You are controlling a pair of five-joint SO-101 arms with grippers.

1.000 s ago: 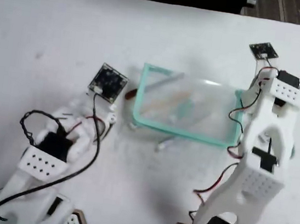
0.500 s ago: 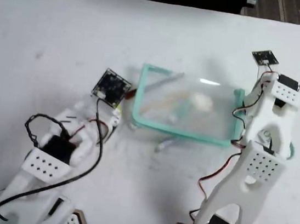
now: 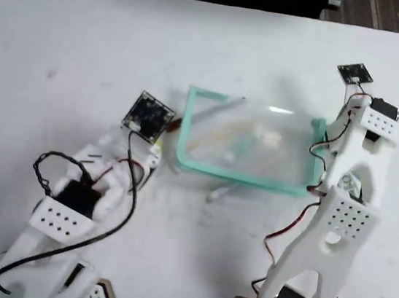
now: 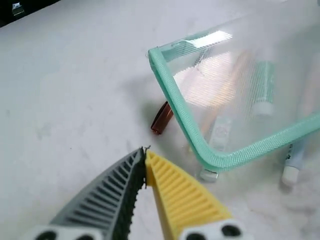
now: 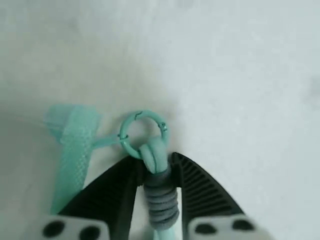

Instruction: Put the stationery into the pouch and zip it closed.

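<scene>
Pouch (image 3: 184, 129) of clear plastic with teal edging lies flat near the middle of the desk (image 3: 88, 46), a little toward its right edge. Pens and a pencil (image 3: 220, 133) show through the clear wall. One pen (image 3: 221, 191) lies on the desk just outside the pouch's near edge, and a small brown piece (image 4: 161, 118) sits beside its left corner. At the pouch's right end the right gripper (image 5: 156, 162) is clamped on the teal pull cord (image 5: 159, 192). The left gripper (image 4: 144, 152), jaws pressed together, is near the left end and not touching it.
</scene>
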